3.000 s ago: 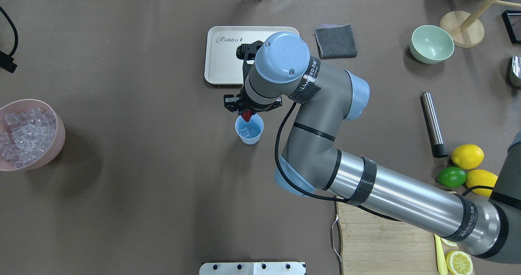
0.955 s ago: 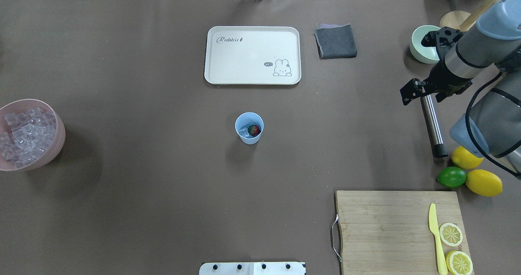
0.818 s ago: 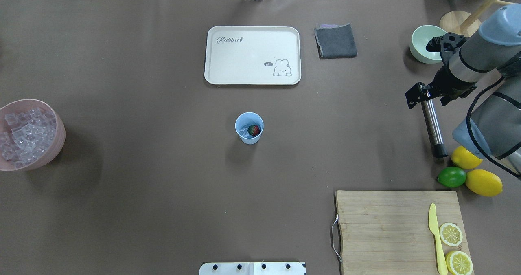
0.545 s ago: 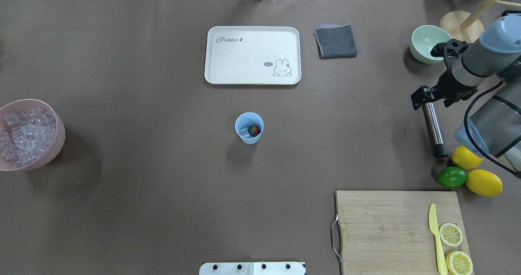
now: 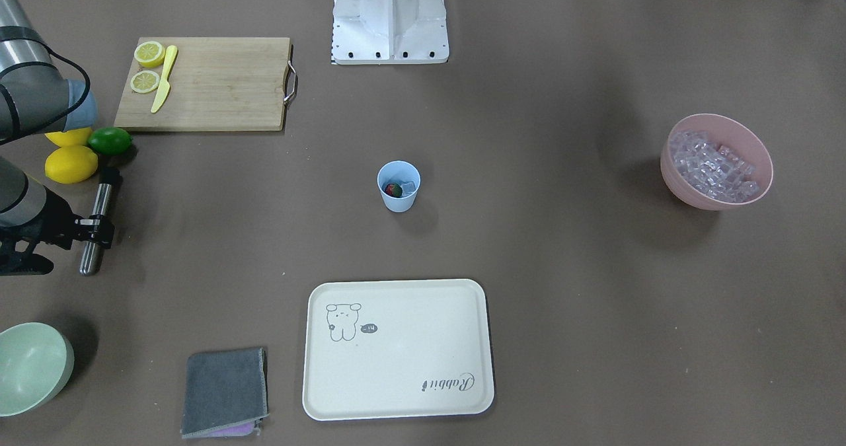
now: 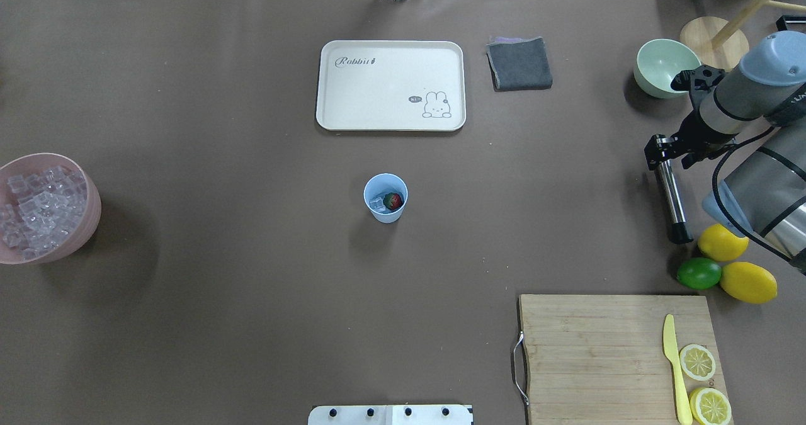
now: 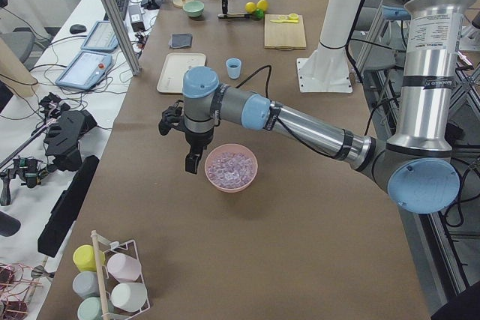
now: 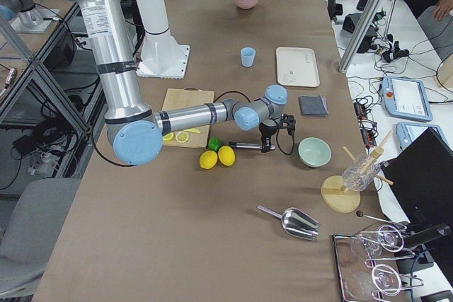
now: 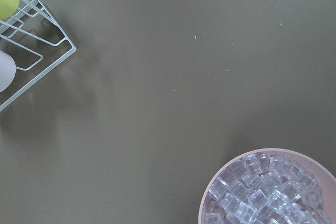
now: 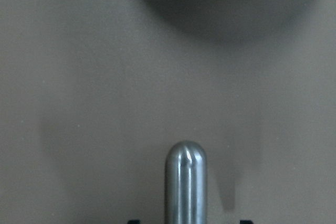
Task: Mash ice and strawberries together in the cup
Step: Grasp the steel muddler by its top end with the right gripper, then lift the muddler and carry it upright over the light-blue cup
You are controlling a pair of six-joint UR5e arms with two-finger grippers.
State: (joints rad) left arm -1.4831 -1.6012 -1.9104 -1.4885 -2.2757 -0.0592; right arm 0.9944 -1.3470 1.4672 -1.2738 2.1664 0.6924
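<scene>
The light-blue cup [image 6: 385,198] stands mid-table, also in the front view [image 5: 398,186]. Inside it lie a red strawberry [image 6: 393,201] and a few clear ice cubes [image 6: 377,203]. My right gripper [image 6: 666,154] is open, far right of the cup. Its fingers straddle the far end of a steel muddler [image 6: 671,201] lying on the table. The right wrist view shows that rounded end [image 10: 185,182] between the fingertips. My left gripper [image 7: 193,157] hangs beside the pink bowl of ice [image 7: 231,168]; I cannot tell whether it is open or shut.
The pink bowl [image 6: 94,204] stands at the left edge. A cream tray [image 6: 390,85], grey cloth [image 6: 519,64] and pale green bowl [image 6: 664,66] lie at the back. Two lemons and a lime [image 6: 699,273] sit near the muddler. A cutting board [image 6: 592,349] holds a knife and lemon halves.
My right gripper let the strawberry go into the cup and swung to the right. Over the last second it settled over the far end of the muddler.
</scene>
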